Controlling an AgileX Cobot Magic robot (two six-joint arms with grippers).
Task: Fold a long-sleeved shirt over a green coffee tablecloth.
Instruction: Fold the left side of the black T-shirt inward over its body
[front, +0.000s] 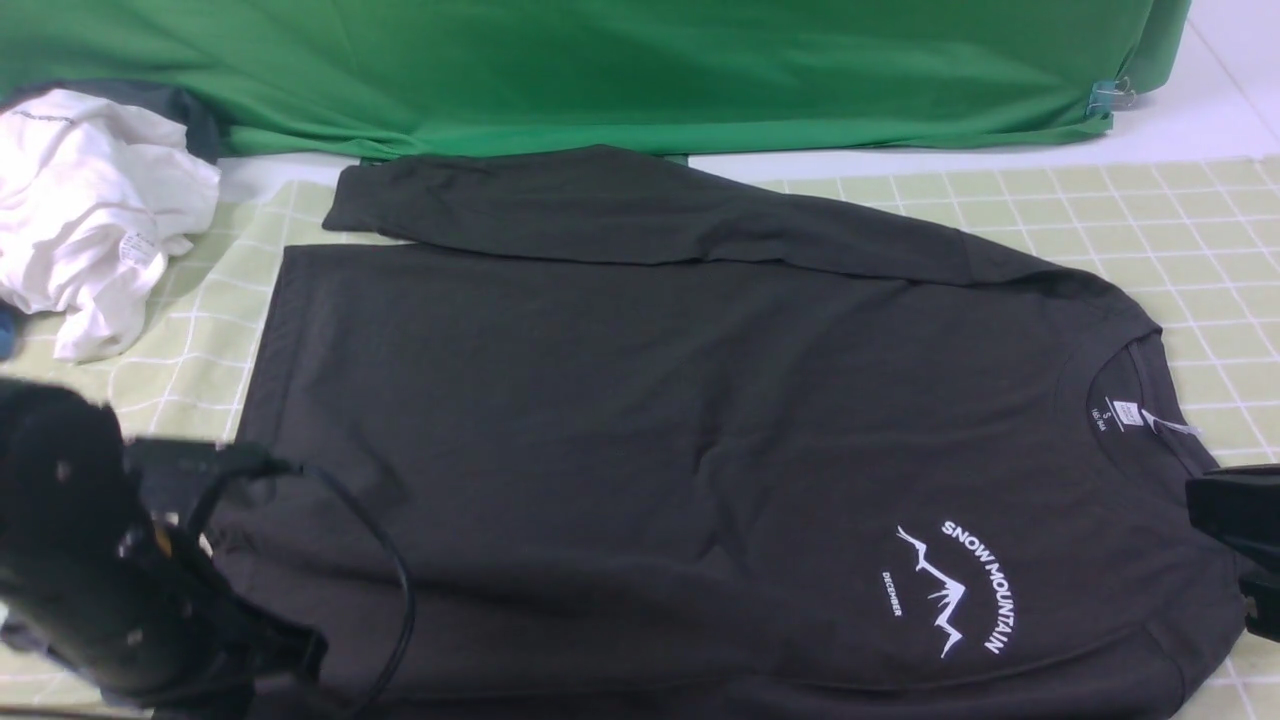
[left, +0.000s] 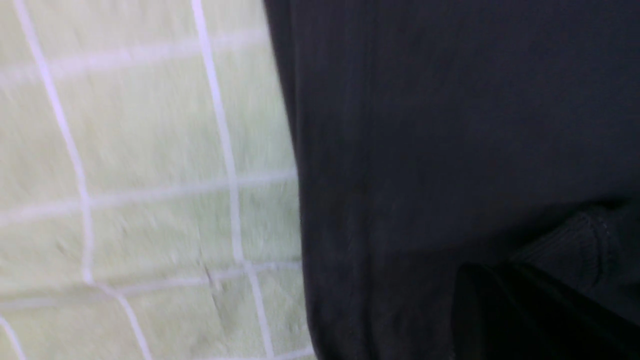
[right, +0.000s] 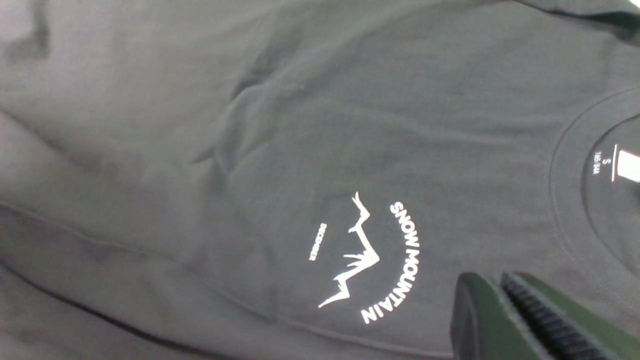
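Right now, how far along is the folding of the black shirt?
Done: the long-sleeved shirt lies flat, print up, on the green coffee tablecloth, its far sleeve laid along the far edge. In hand: the left claw is shut at the near hem corner; the right claw hovers by the collar, holding nothing. Left: the body shows no fold yet.
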